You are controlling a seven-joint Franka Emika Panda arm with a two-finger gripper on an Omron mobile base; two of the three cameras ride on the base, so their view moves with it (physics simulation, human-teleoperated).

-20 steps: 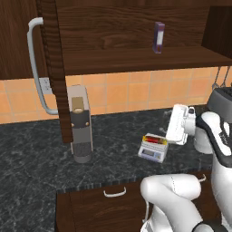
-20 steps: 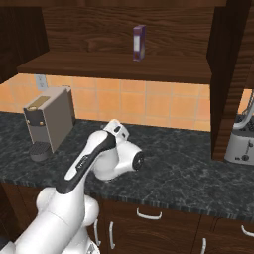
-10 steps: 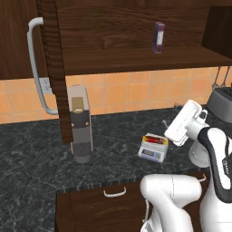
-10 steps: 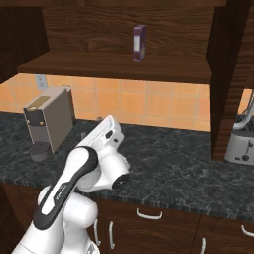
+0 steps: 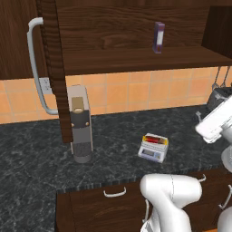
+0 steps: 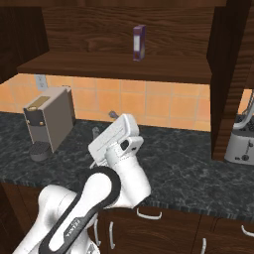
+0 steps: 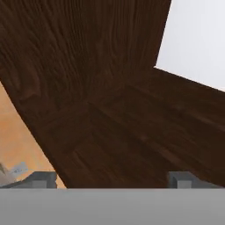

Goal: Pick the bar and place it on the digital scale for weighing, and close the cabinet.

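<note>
While the claw (image 7: 112, 179) stands wide open with nothing between its tips, the hand view faces dark wood of the cabinet (image 7: 110, 101). Bar (image 5: 155, 140) lies flat on the scale (image 5: 153, 148), mid-desk (image 5: 113, 136), right of the coffee machine (image 5: 80, 122). Left cabinet door (image 5: 53, 68) hangs open; purple box (image 5: 158, 37) upright on the shelf (image 5: 136, 58).

Cabinet (image 5: 127, 31) doors cut by frame
</note>
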